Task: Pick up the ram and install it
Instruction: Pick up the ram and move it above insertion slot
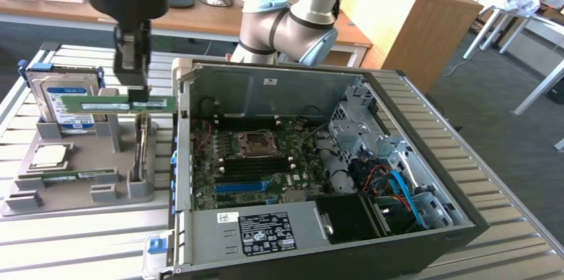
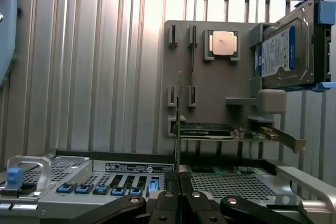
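**Ram gripped, held over the tray**

We see the gripper clamped shut on the ram. The fingers pinch its upper edge, off-centre, nearer the end that points at the case. The ram hangs level with its long side horizontal and its label facing the exterior camera.

It sits over the grey tray, on the exterior view's left of the case. It is just in front of the drive, which stands upright at the tray's far side. The ram's lower edge is well above the tray's posts; it does not touch them. The ram is outside the case. The motherboard and its blue slot lie well apart from it.

On the tray we also note:
- the processor, lying flat
- a second green strip near the processor
- a card standing on edge below the ram's case-side end

The arm rises behind the case. Tray and case both rest on the slatted table.

In the wrist view the gripper has both fingers meeting on the ram. The ram shows edge-on there as a thin line, with the tray behind it. We also mark the processor, drive, card, case and table.
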`<state>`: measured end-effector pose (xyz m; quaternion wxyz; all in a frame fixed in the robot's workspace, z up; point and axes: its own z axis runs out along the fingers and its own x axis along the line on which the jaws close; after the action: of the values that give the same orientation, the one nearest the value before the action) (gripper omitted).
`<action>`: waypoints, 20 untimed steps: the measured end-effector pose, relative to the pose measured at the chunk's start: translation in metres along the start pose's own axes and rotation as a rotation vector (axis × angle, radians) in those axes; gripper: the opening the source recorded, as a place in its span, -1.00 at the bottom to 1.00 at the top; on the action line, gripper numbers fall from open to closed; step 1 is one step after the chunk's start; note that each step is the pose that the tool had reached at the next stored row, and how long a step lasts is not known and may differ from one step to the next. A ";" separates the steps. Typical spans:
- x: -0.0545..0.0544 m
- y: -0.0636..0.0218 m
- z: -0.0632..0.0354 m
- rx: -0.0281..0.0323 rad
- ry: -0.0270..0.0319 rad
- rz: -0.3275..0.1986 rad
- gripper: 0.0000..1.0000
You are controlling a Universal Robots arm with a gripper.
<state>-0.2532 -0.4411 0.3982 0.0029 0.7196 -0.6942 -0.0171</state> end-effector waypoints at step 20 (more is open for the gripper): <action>0.002 -0.0524 -0.0015 0.0000 0.0000 0.000 -0.77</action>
<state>-0.2007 -0.4411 0.3982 0.0029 0.7196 -0.6942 -0.0171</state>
